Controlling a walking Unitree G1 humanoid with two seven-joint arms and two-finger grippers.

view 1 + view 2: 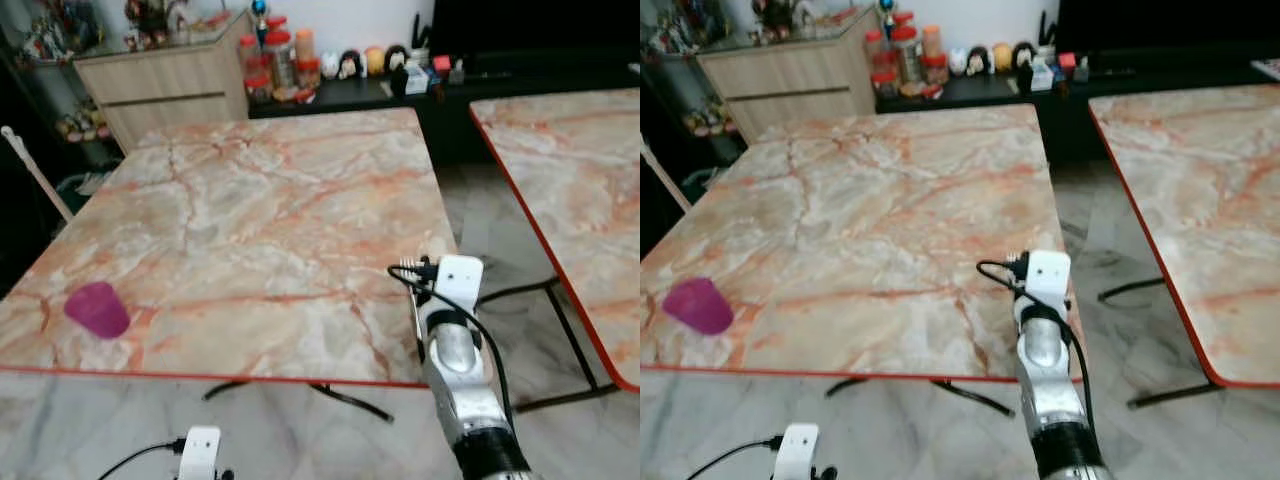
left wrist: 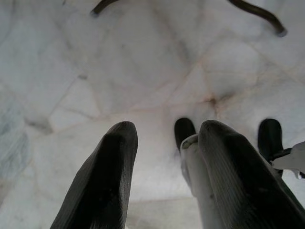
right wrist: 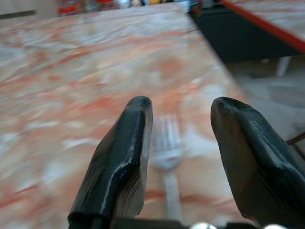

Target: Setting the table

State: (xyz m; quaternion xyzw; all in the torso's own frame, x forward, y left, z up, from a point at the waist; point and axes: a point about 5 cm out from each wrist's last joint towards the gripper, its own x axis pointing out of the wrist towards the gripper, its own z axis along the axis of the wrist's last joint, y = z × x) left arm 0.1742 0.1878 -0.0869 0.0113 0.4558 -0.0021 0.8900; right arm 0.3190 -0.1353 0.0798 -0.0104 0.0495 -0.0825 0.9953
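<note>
1. On the near-left corner of the marble table (image 1: pixel 260 190) you have one purple cup (image 1: pixel 97 309), seemingly tipped on its side close to the red-trimmed front edge. I judge the setting barely begun: no plate or other tableware except a fork can be made out on this top.

2. Low at your left, the left gripper (image 2: pixel 167 176) hangs idle over the pale tiled floor (image 2: pixel 119 71), below the table's front edge. Its two black fingers (image 2: pixel 102 181) stand apart with nothing between them; the robot's own feet show beyond them.

3. Toward the right, a fork (image 3: pixel 167 157) lies flat on the marble near the table's right edge, tines pointing away from the robot. It is blurred in the right wrist view, so I cannot tell its exact finish or alignment.

4. Your right gripper (image 3: pixel 181 138) is held over that fork, jaws wide apart, one finger to either side of the handle. Neither finger (image 3: pixel 125 152) appears to touch it; nothing is gripped.

5. My assessment: the fork is either just laid or about to be taken. Plates and the remaining cutlery are outstanding. A second marble table (image 1: pixel 580 170) stands well apart at far right.
</note>
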